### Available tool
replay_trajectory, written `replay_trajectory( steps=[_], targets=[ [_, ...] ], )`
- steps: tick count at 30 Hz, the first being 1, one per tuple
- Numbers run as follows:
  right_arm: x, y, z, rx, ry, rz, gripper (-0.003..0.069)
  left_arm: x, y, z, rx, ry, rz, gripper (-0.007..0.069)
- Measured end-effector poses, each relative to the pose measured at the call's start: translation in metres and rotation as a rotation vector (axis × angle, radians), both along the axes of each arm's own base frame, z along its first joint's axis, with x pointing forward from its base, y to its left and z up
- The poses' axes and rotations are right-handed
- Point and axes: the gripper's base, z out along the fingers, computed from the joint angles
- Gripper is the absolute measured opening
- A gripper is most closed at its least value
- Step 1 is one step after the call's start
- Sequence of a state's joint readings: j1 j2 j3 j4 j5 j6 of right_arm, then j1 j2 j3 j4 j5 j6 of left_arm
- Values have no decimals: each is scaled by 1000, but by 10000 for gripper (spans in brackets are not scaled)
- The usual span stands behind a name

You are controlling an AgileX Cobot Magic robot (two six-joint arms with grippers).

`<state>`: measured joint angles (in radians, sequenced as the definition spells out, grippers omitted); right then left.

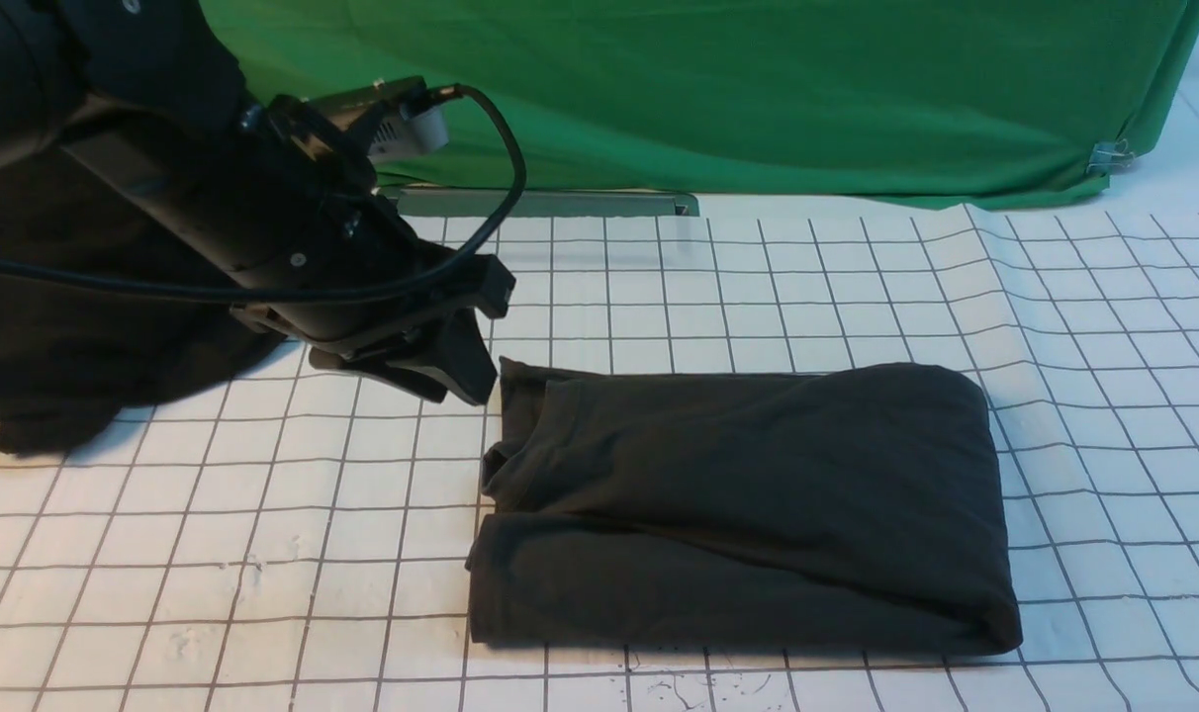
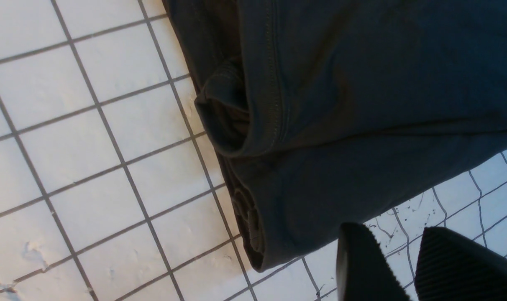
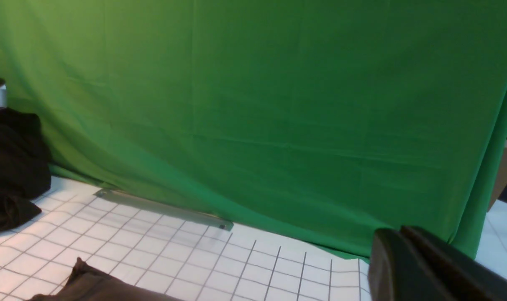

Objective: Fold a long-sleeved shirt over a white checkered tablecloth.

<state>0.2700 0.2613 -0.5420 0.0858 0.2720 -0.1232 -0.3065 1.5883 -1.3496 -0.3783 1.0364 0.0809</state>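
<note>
Left arm [image 1: 263, 227] slants down, jaws apart, just beside folded shirt [image 1: 748, 504].

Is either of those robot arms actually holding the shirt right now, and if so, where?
No. The left tool hangs just beside the folded shirt, gripping nothing. The right tool is shut on nothing, away from the shirt.

Plain green cloth [image 1: 718, 89] as backdrop, grey metal bar [image 1: 545, 203] at its foot, deeper-black garment [image 1: 75, 366] heaped at left

White checkered tablecloth [image 1: 758, 287] under 1 folded long-sleeved shirt [image 1: 748, 504] and 1 black garment [image 1: 55, 366] at left.
</note>
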Motion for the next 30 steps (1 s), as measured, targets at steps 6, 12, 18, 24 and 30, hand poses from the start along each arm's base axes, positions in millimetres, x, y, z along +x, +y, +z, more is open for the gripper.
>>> replay_trajectory(
  steps=[6,12,18,24,30],
  targets=[
    [0,0,0,1,-2,0,16,-1,0,0,14,-8,-41,163],
    [0,0,0,1,-4,0,34,-3,0,-1,22,8,-62,163],
    [5,1,-13,1,1,-4,51,-7,0,-2,12,57,-54,164],
    [7,-1,-56,-32,34,-37,63,-9,-1,-2,6,83,-57,165],
    [5,-9,-109,-107,95,-162,80,-7,-1,-2,6,70,-48,167]
  ],
)
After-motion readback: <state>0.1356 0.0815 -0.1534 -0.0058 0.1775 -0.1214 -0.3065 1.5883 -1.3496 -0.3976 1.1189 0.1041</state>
